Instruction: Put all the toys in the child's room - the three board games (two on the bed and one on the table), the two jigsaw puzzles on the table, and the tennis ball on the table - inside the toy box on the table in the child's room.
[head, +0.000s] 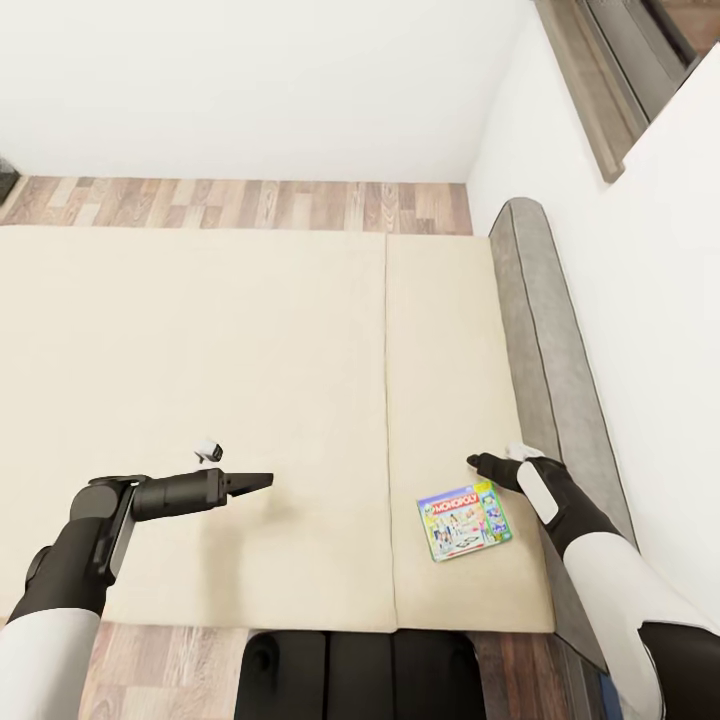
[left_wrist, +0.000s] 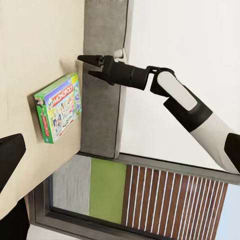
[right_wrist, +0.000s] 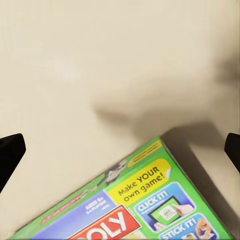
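One board game (head: 464, 520), a green box with cartoon print and a red Monopoly logo, lies flat on the bed's cream mattress (head: 200, 350) near the front right corner. My right gripper (head: 478, 462) hovers just past the box's far edge, open and holding nothing. The left wrist view shows that gripper (left_wrist: 87, 66) with its two fingers apart above the box (left_wrist: 59, 107). From the right wrist camera, the box's corner (right_wrist: 135, 210) lies between the widely spread fingertips (right_wrist: 10, 155). My left gripper (head: 255, 482) hangs open over bare mattress, well left of the box.
A grey padded headboard (head: 545, 360) runs along the bed's right side against the white wall. A window (head: 610, 70) sits high on that wall. Wood-plank floor (head: 240, 203) shows beyond the bed. My dark base (head: 360, 675) stands at the bed's front edge.
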